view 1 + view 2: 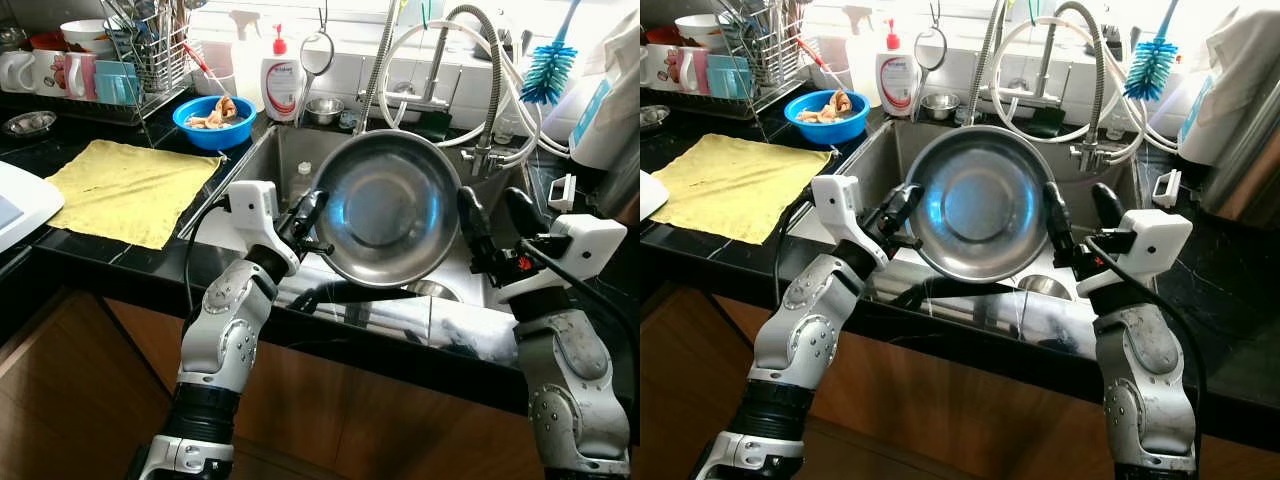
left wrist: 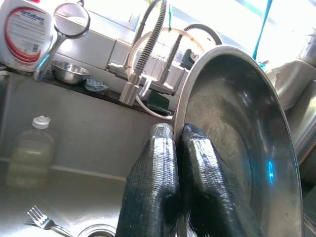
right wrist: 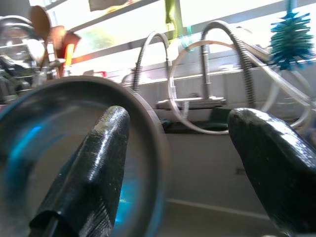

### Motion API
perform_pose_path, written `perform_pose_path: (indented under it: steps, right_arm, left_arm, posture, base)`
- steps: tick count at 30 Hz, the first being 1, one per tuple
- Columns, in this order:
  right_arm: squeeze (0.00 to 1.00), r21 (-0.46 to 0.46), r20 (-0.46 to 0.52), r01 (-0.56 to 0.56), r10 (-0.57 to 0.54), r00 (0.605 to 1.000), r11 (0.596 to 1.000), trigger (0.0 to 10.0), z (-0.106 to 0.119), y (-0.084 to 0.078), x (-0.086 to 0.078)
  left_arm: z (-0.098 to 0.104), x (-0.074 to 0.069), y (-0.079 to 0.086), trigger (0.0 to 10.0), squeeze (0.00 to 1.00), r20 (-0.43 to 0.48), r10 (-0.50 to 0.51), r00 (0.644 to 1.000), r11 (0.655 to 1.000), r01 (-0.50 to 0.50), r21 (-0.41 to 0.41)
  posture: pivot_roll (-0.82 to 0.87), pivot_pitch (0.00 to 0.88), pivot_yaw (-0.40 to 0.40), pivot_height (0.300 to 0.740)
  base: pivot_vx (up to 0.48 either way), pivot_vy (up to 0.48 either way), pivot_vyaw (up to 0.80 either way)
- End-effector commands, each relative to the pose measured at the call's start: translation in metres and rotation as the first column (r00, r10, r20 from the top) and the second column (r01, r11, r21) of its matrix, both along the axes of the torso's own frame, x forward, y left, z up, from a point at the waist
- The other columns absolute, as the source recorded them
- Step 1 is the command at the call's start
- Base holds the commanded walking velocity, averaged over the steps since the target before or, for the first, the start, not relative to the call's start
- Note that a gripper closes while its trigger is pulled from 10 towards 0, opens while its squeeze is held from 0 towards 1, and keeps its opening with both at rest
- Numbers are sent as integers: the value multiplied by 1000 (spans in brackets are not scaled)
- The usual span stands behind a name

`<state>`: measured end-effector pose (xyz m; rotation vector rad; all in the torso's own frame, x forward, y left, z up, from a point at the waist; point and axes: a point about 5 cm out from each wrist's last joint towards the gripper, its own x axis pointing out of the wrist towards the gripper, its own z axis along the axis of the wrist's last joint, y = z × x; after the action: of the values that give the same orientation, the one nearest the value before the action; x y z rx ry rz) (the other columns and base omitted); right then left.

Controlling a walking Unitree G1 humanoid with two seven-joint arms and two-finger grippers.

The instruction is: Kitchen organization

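Note:
A large steel bowl (image 1: 388, 205) is held tilted on edge above the sink (image 1: 290, 150), its hollow facing me. My left gripper (image 1: 312, 215) is shut on the bowl's left rim; in the left wrist view both fingers (image 2: 158, 163) pinch the thin rim of the bowl (image 2: 237, 133). My right gripper (image 1: 495, 215) stands open at the bowl's right rim. In the right wrist view one finger (image 3: 94, 163) lies against the bowl's inner side (image 3: 34, 158), and the other finger is well apart from it.
A yellow cloth (image 1: 130, 185) lies on the black counter at left, with a blue bowl of scraps (image 1: 213, 120) and a dish rack (image 1: 150, 50) behind it. A soap bottle (image 1: 281, 85), faucet hoses (image 1: 440, 60) and a blue brush (image 1: 548, 65) stand behind the sink. A fork (image 2: 42, 219) and a plastic bottle (image 2: 29, 153) lie in the sink.

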<state>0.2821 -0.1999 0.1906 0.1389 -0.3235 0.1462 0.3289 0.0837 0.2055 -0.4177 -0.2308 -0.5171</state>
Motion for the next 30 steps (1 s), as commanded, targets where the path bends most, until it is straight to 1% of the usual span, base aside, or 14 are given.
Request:
perform_pose_path:
  steps: [1, 5, 6, 7, 8, 11, 14, 15, 16, 17, 22, 23, 27, 30]
  right_arm:
    - [0, 4, 14, 42, -42, 999, 999, 10000, 4, -6, 2]
    - [0, 19, 27, 59, -60, 998, 998, 10000, 6, -9, 2]
    - [0, 33, 49, 46, -47, 998, 998, 10000, 11, -8, 0]
    - [0, 38, 60, 38, -40, 997, 999, 10000, 13, -6, -2]
    - [0, 33, 77, 27, -30, 997, 999, 10000, 16, -4, -5]
    - [0, 22, 83, 30, -32, 996, 999, 10000, 17, -4, -7]
    - [0, -108, 90, 90, -80, 993, 990, 10000, 18, -5, -17]
    - [0, -136, 99, 107, -94, 991, 985, 10000, 20, -5, -23]
    - [0, -135, 103, 110, -97, 990, 985, 10000, 20, -5, -25]
    - [0, -149, 114, 125, -108, 988, 981, 10000, 23, -5, -32]
    - [0, -174, 109, 137, -119, 987, 975, 10000, 23, -3, -42]
    - [0, -184, 100, 160, -144, 985, 970, 10000, 21, -2, -52]
    - [0, -201, 78, 206, -194, 978, 958, 10000, 15, 3, -72]
    - [0, -208, 44, 291, -288, 957, 934, 10000, 4, 2, -85]
  left_arm:
    - [6, 2, -2, 0, 0, 9, -8, 1000, 1000, 8, -15]
    - [6, 5, 2, 0, 0, 6, 37, 999, 999, -37, -8]
    - [8, 10, 12, 9294, 0, -13, 139, 990, 989, -139, -48]
    - [10, 14, 19, 10000, 0, -28, 207, 978, 975, -209, -73]
    - [12, 19, 32, 10000, 0, -49, 304, 952, 947, -307, -98]
    - [13, 21, 38, 10000, 0, -40, 347, 937, 934, -349, -81]
    - [14, 26, 37, 10000, 0, 26, 340, 940, 941, -339, -8]
    - [14, 29, 34, 10000, 0, 52, 327, 944, 944, -329, 30]
    - [13, 30, 34, 10000, 0, 53, 328, 943, 943, -330, 37]
    - [14, 36, 29, 10000, 0, 92, 321, 943, 940, -329, 95]
    - [18, 46, 20, 10000, 0, 160, 306, 939, 922, -334, 196]
    - [19, 52, 12, 10000, 0, 195, 278, 941, 906, -324, 273]
    - [17, 60, -4, 10000, 0, 200, 234, 951, 892, -292, 344]
    - [13, 62, -16, 10000, 0, 202, 191, 961, 880, -258, 398]
  posture:
    - [32, 0, -17, 740]
    - [29, 0, -15, 740]
    - [28, 0, -15, 740]
    - [25, 0, -14, 740]
    - [24, 0, -14, 740]
    - [27, 0, -15, 740]
    - [22, 0, -12, 740]
    - [19, 0, -11, 740]
    - [16, 0, -11, 740]
    - [4, 0, -7, 740]
    - [-11, 0, 3, 740]
    - [-36, 0, 16, 740]
    - [-64, 0, 28, 740]
    - [-77, 0, 32, 740]
  base:
    - [0, 0, 0]
    - [0, 0, 0]
    - [0, 0, 0]
    - [0, 0, 0]
    - [0, 0, 0]
    - [0, 0, 0]
    - [0, 0, 0]
    - [0, 0, 0]
    - [0, 0, 0]
    - [0, 0, 0]
    - [0, 0, 0]
    - [0, 0, 0]
    - [0, 0, 0]
    - [0, 0, 0]
